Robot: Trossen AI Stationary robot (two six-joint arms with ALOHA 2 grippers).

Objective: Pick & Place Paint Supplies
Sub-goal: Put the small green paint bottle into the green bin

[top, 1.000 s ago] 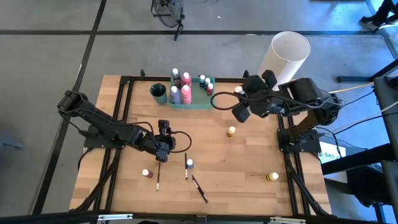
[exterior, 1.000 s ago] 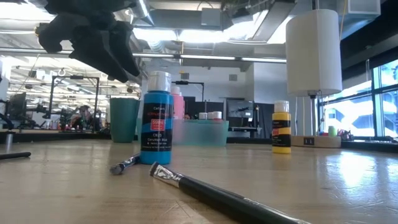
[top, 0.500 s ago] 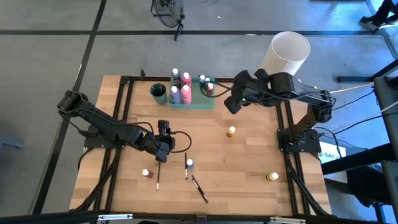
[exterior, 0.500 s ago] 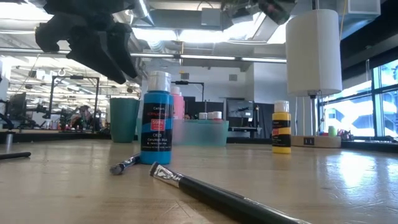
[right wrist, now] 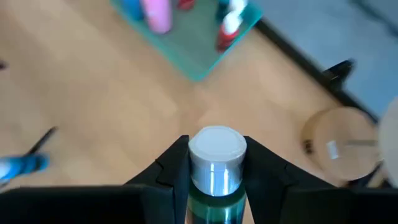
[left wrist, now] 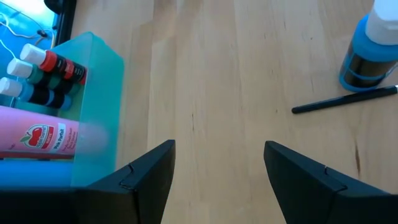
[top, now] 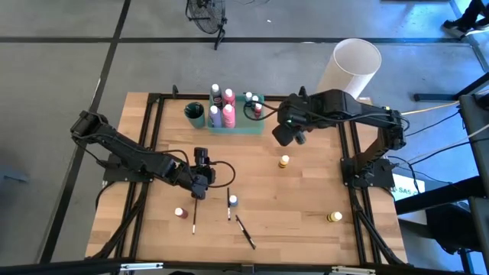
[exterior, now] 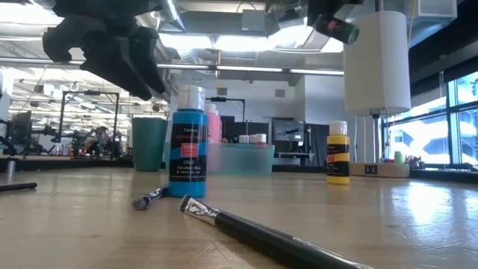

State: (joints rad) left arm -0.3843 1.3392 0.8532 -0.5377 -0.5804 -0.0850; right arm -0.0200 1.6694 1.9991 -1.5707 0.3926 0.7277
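Observation:
My right gripper [top: 284, 134] hangs high over the table, just right of the translucent green tray [top: 246, 128], shut on a green paint bottle [right wrist: 216, 194] with a white cap [right wrist: 216, 146]. The bottle [exterior: 340, 28] also shows at the top of the low view. The tray holds pink, purple and several smaller bottles. My left gripper [top: 200, 185] hovers open over bare wood at the table's left middle, nothing between its fingers [left wrist: 148, 174]. A blue bottle [top: 233, 201], a red one [top: 179, 213] and two yellow ones [top: 284, 161] [top: 335, 217] stand on the table among three thin brushes [top: 245, 231]. My right gripper pinches the green bottle between its two fingers [right wrist: 173, 167], one on each side of the neck and shoulder [right wrist: 215, 180] just under the white cap. The bottle lies along the fingers, bottom end outward and slanting down, lifted clear of the table.
A green cup [top: 195, 113] stands left of the tray. The big white cylinder [top: 353, 67] rises at the far right corner behind my right arm. Bare wood lies between the tray and the near bottles. Black frame rails [top: 153, 153] run along the table's sides.
My right gripper has carried the green bottle down and toward the table's left, closer to the tray, tipping and rolling as it went; the bottle has come into the low view's top.

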